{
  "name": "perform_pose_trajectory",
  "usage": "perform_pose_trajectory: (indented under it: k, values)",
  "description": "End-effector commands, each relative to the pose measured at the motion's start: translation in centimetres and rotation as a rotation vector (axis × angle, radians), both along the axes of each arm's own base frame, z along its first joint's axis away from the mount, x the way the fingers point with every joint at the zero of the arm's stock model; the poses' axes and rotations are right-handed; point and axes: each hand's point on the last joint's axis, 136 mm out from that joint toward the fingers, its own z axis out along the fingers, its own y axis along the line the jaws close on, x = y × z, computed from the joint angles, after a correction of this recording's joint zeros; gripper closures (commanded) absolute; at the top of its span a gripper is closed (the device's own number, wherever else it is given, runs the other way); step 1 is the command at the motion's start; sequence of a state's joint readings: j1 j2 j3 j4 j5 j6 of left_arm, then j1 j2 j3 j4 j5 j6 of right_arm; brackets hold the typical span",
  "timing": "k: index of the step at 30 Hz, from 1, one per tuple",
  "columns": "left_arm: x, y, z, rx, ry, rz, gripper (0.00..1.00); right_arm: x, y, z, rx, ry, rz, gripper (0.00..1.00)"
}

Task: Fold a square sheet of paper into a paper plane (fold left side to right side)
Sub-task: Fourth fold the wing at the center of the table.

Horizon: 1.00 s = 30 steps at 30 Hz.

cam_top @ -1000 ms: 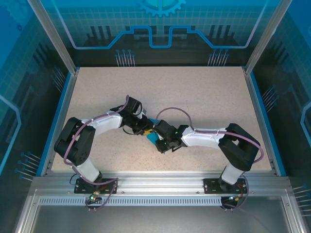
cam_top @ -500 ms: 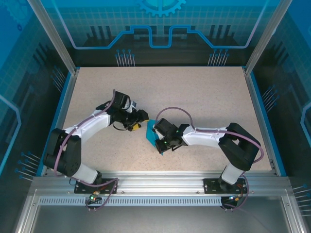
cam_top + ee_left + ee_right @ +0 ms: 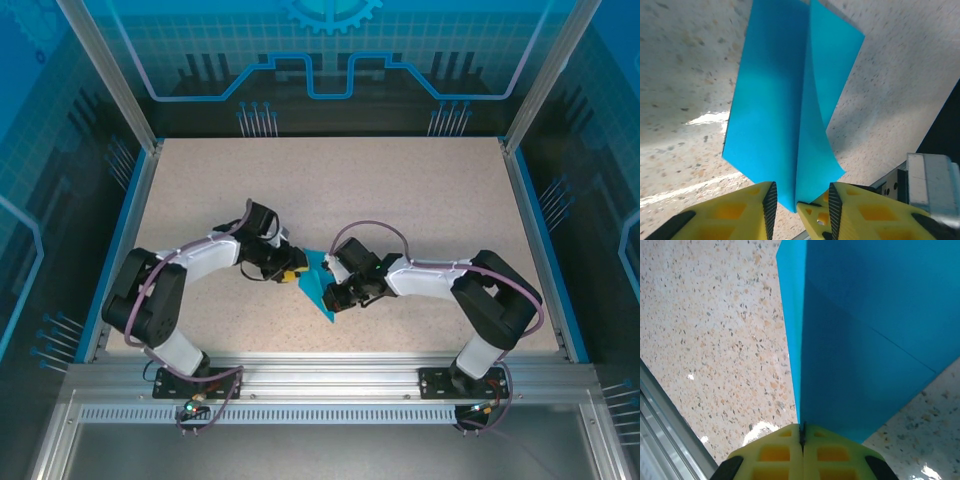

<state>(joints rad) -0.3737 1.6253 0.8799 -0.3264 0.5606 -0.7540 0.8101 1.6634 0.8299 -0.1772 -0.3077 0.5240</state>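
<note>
The square sheet of paper is folded into a narrow teal dart, the paper plane [image 3: 318,285], lying mid-table between both grippers. My right gripper [image 3: 336,292] is shut on its right edge; in the right wrist view the yellow fingers [image 3: 802,429] meet with the paper [image 3: 865,340] coming out of their seam. My left gripper [image 3: 292,276] is at the plane's left side. In the left wrist view its jaws [image 3: 800,197] stand apart around the pointed end of the paper [image 3: 780,100], with a gap on each side. One flap curls up along the centre crease.
The speckled table [image 3: 400,190] has a blue rim on both sides. An aluminium rail [image 3: 330,372] runs along the near edge behind the arm bases. Bare tabletop lies toward the back and right.
The left arm swung out to the left with wider jaws, then came back to the plane's left side with jaws still wider than at first. The right gripper closed on the paper, shifting slightly.
</note>
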Motion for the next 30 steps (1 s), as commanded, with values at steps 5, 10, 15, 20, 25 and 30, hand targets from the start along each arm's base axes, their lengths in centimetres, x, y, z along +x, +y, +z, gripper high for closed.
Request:
perform_pose_trajectory:
  k: [5,10,15,20,25,30]
  values:
    - [0.5,-2.3,-0.2,-0.034,0.002,-0.051,0.65,-0.1,0.3,0.5,0.065,0.028,0.004,0.97]
    - [0.7,-2.8,-1.1,-0.026,0.017,-0.06,0.65,-0.2,0.2,0.1,0.069,0.044,-0.004,0.97]
    - [0.6,-2.9,-2.2,-0.001,0.043,-0.059,0.62,-0.1,-0.1,-0.2,0.073,0.057,-0.018,0.95]
    - [0.5,-2.6,-3.2,0.029,0.064,-0.049,0.59,-0.2,0.0,-0.4,0.073,0.069,-0.015,0.94]
    - [0.3,-2.2,-4.1,0.057,0.09,-0.037,0.54,-0.1,-0.1,-0.4,0.073,0.069,-0.016,0.9]
    - [0.0,-1.8,-5.0,0.081,0.115,-0.03,0.54,0.1,-0.3,0.5,0.052,0.045,-0.011,0.84]
